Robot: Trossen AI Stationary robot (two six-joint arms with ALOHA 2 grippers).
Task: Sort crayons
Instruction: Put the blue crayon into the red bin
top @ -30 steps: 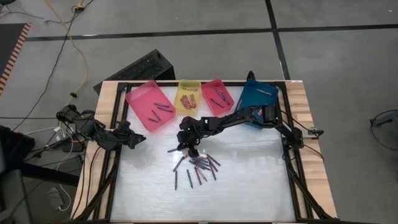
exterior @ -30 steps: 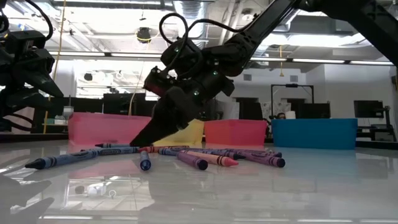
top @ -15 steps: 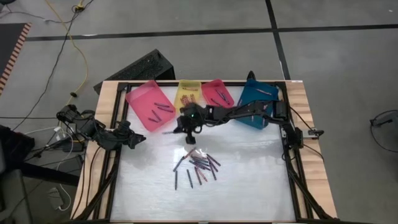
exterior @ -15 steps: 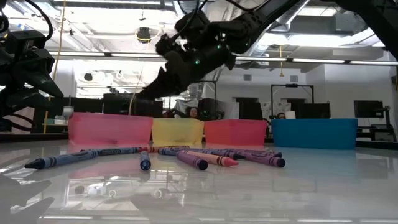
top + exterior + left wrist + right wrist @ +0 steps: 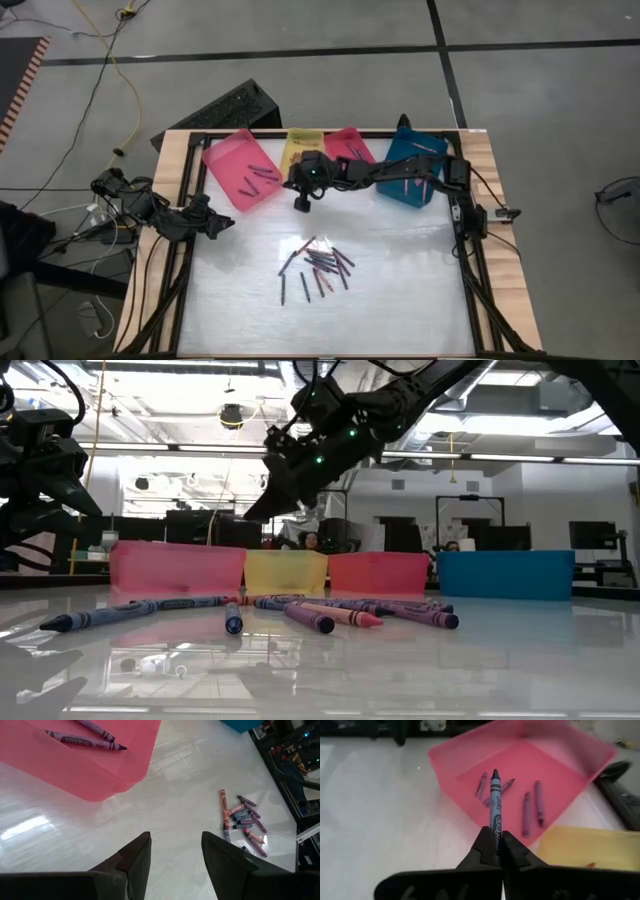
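Several crayons point(image 5: 318, 265) lie in a loose pile on the white table, also seen in the low view point(image 5: 300, 610). My right gripper point(image 5: 293, 182) hangs above the table beside the yellow tray point(image 5: 303, 155) and the large pink tray point(image 5: 242, 168), shut on a blue crayon point(image 5: 495, 805). It is high over the pile in the low view point(image 5: 258, 512). The pink tray point(image 5: 520, 780) ahead of it holds several purple crayons. My left gripper point(image 5: 175, 852) waits open at the table's left edge point(image 5: 222, 225), touching nothing. My right gripper pinches the blue crayon's rear end point(image 5: 496, 836) between its two fingers. The fingers slant downward toward the table's left and lie along the crayon. The crayon sticks straight out past the fingertips, its point point(image 5: 495, 773) toward the pink tray, lifted clear of the table.
A red tray point(image 5: 348, 148) and a blue tray point(image 5: 413, 160) stand along the far edge to the right of the yellow one. A black frame point(image 5: 470, 260) borders the table. Bare white surface lies between the pile and the trays.
My right gripper has risen from the crayon pile and gone toward the far edge, up to the pink and yellow trays. It has tipped from steeply down to a shallower slant. The blue crayon has come up clear of the table with it.
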